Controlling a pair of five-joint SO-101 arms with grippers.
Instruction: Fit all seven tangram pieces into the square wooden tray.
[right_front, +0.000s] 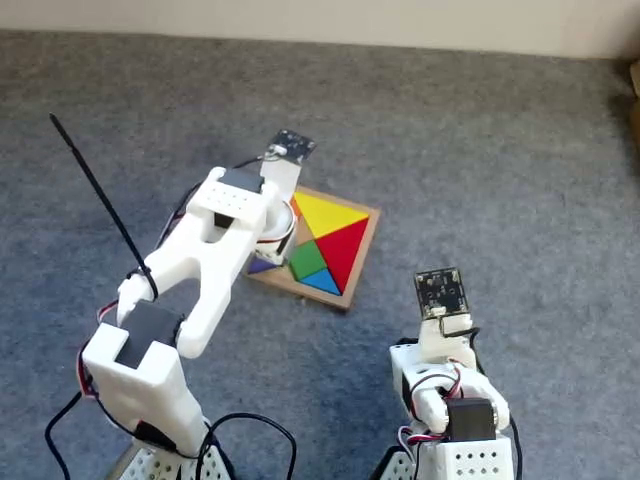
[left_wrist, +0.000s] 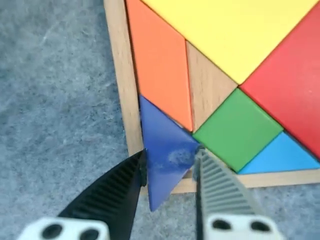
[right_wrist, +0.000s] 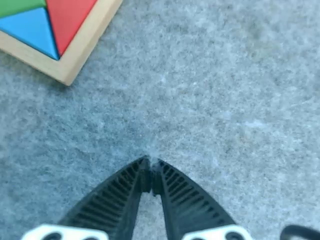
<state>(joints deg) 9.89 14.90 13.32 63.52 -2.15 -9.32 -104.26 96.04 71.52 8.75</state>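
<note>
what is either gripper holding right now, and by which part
The left gripper pinches the dark blue triangle by its two edges near the tip that overhangs the tray rim. The right gripper is shut on nothing.

The left arm (right_front: 205, 265) stretches forward, its gripper (left_wrist: 170, 161) pinching the dark blue triangle (left_wrist: 165, 142) between its 2 fingers. The right arm (right_front: 447, 395) sits folded back, gripper (right_wrist: 150, 169) closed, fingertips touching.

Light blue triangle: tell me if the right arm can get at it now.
Probably yes: only bare carpet lies between the right gripper and the tray corner with the light blue triangle.
</note>
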